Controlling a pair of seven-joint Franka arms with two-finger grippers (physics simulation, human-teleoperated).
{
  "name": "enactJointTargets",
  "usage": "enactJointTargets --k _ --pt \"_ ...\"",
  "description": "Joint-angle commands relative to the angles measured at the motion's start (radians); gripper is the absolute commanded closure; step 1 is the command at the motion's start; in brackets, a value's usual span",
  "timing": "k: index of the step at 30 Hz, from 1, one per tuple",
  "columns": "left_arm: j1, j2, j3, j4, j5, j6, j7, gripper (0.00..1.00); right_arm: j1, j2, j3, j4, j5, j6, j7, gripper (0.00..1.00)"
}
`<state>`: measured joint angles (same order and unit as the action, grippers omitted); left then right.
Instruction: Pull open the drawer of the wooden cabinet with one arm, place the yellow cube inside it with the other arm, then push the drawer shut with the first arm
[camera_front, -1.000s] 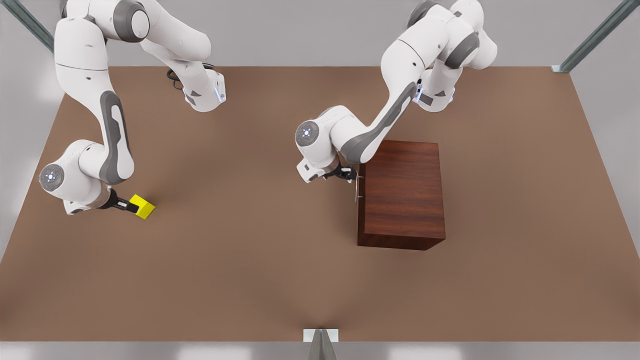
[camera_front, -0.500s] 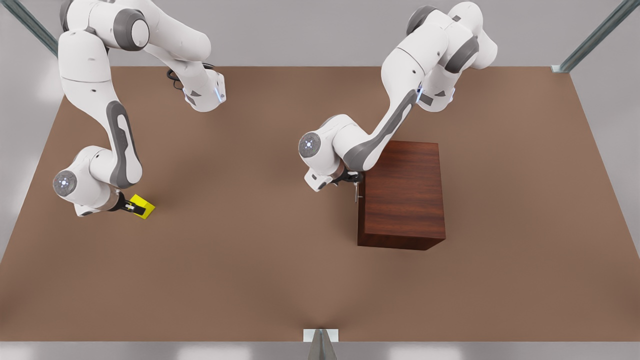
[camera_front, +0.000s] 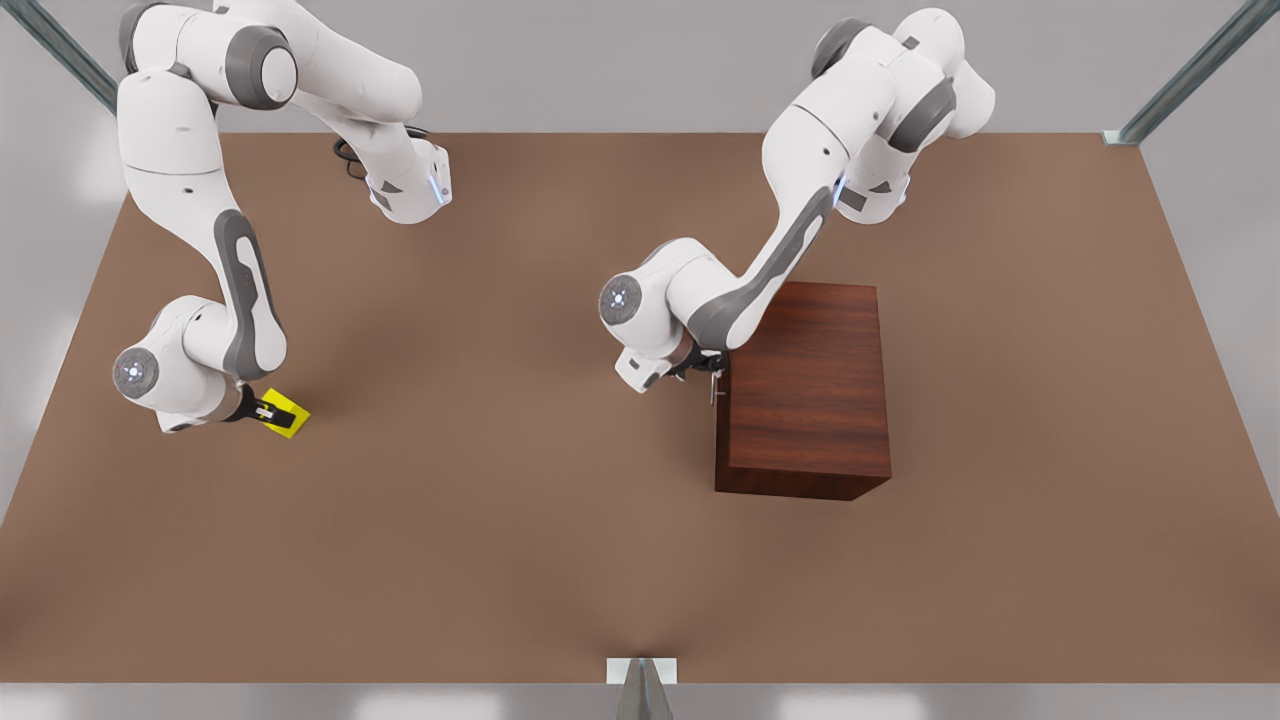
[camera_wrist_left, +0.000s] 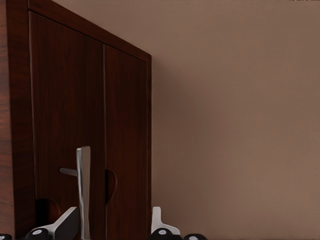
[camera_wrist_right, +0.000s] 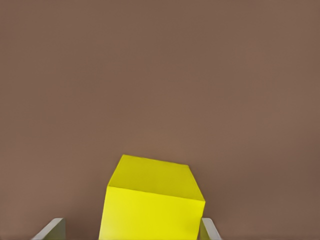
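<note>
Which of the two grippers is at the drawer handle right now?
The left gripper, at the cabinet's silver handle; the right gripper straddles the yellow cube instead.

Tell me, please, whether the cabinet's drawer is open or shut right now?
Shut: the drawer front lies flush with the wooden cabinet, and the left gripper straddles its handle.

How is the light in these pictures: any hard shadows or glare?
Front view: soft, even light; the wooden cabinet throws hardly any shadow on the table. Left wrist view, left gripper at the handle: the silver bar shines and casts soft shadows on the drawer front. Right wrist view, right gripper around the yellow cube: front face brighter than top, no glare.
</note>
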<state>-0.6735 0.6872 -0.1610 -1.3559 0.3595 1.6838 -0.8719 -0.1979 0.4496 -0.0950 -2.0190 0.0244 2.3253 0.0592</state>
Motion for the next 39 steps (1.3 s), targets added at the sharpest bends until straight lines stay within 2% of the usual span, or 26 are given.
enactJointTargets --k 1,14,20,25,33,35,39 --pt "0.000 0.002 0.000 0.001 0.001 0.011 -0.041 0.22 0.000 0.001 0.000 0.002 0.003 -0.001 -0.004 0.00" --pt "-0.035 0.005 -0.008 0.017 -0.037 -0.012 -0.050 0.22 -0.006 0.031 -0.002 0.009 0.002 -0.001 -0.001 0.00" --pt "-0.041 0.017 -0.008 0.024 -0.037 -0.010 -0.064 0.22 -0.014 0.095 0.000 0.042 0.002 0.017 -0.002 0.00" --pt "-0.051 0.052 -0.006 0.095 -0.036 -0.013 -0.064 0.22 -0.011 0.116 0.000 0.057 0.002 0.017 -0.002 0.00" --pt "-0.066 0.055 -0.008 0.101 -0.039 -0.035 -0.090 0.22 -0.012 0.124 0.000 0.048 0.002 0.016 -0.002 0.00" --pt "-0.078 0.058 -0.006 0.112 -0.039 -0.035 -0.091 0.22 -0.012 0.124 0.000 0.048 0.002 0.014 -0.002 0.03" --pt "-0.083 0.081 -0.006 0.152 -0.039 -0.032 -0.104 0.22 -0.012 0.124 0.000 0.049 0.002 0.012 -0.004 0.18"
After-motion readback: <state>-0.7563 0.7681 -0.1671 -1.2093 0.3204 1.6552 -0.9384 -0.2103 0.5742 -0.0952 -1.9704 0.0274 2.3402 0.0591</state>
